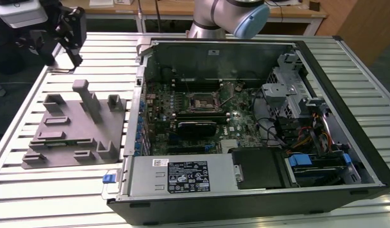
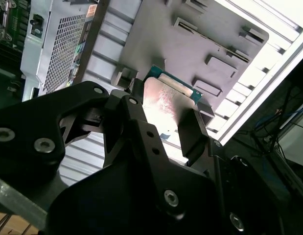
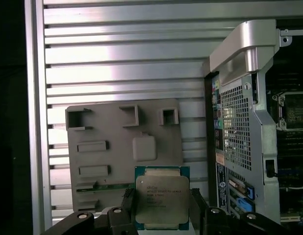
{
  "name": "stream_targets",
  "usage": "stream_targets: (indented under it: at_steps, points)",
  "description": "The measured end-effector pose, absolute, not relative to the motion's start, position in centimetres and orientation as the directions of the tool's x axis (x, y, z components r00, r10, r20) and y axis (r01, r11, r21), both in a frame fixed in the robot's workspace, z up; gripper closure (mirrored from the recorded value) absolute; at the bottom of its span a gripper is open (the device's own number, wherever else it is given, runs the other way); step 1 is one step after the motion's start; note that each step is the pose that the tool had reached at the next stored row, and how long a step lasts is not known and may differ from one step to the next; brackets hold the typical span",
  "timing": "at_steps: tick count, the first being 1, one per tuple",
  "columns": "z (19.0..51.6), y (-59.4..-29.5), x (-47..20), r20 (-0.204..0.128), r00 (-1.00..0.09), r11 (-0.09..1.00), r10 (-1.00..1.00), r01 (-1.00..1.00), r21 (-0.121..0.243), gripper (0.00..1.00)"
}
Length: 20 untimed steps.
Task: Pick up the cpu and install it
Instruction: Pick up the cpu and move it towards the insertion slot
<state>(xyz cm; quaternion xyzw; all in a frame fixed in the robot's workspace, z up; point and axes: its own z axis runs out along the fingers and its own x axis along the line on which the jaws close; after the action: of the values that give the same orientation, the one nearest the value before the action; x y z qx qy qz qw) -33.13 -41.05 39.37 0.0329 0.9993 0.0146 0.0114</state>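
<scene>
The end effector (image 3: 161, 211) is closed onto the cpu (image 3: 161, 198). Its two black fingers (image 3: 198, 208) press against two opposite edges of the chip, and the silver top lies open between them in both wrist views. The cpu hangs in the air over the grey fixture plate (image 3: 107, 147), which lies on the slatted tabletop (image 3: 117, 58). This is beside the open computer case (image 1: 246, 209), on the exterior view's left of it, and well apart from the socket (image 1: 202, 100) on the board inside. I judge that the chip is very light, thin and fully stiff, so weight is no problem and it will not bend. However, the metal top looks smooth, so a grip on the flat faces could slip. The narrow green rim gives only a little surface to the fingers. The underside cannot be seen here, but it probably carries fine contacts and should not be touched or scraped. The best hold is therefore as it is now, on two opposite side edges, with moderate force and the chip kept level.
</scene>
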Motion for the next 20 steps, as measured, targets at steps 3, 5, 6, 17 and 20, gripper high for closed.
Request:
stream_targets:
  at_steps: [3, 5, 6, 17, 20]
  points:
    - [39.4, -41.1, -32.7, -0.022, -0.997, 0.997, 0.068, 0.067, 0.030, 0.47]
    - [39.4, -41.1, -32.4, -0.022, -0.997, 0.997, 0.069, 0.069, 0.030, 0.47]
    - [39.4, -41.0, -32.3, -0.022, -0.997, 0.997, 0.071, 0.070, 0.030, 0.47]
    - [39.2, -41.0, -29.4, -0.022, -0.997, 0.997, 0.073, 0.072, 0.030, 0.47]
    - [39.2, -41.0, -28.4, -0.022, -0.997, 0.997, 0.073, 0.072, 0.030, 0.47]
